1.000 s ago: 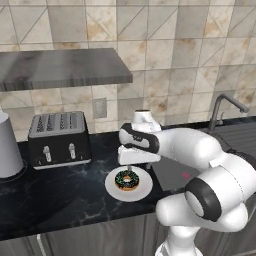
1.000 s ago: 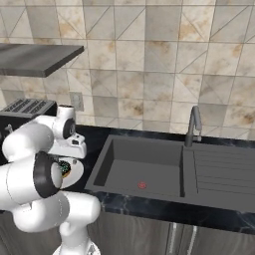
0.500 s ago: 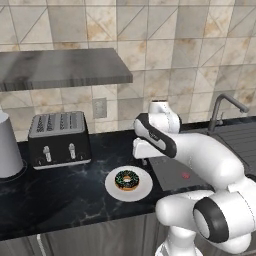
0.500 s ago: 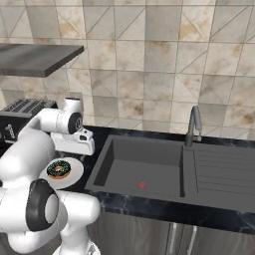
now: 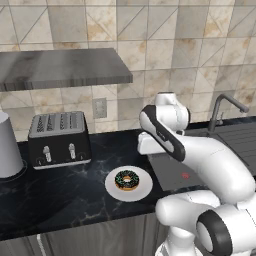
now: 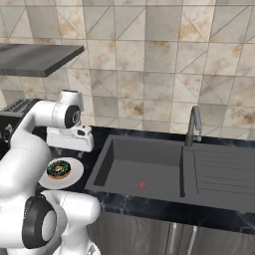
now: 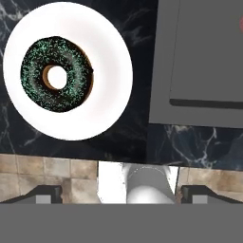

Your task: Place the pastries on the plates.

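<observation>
Since the earlier frame I have lifted my gripper (image 7: 121,192) off the donut (image 7: 57,74); jaws apart, empty. Soft, dark glaze: grasp across ring.

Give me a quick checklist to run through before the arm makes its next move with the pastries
1. Donut lying on the white plate: ok.
2. Plate fully on the counter, clear of the sink: ok.
3. Gripper open and holding nothing: ok.
4. Croissant located: cannot tell.
5. Red-rimmed plate located: cannot tell.
6. Toaster standing apart from the plate: ok.
</observation>
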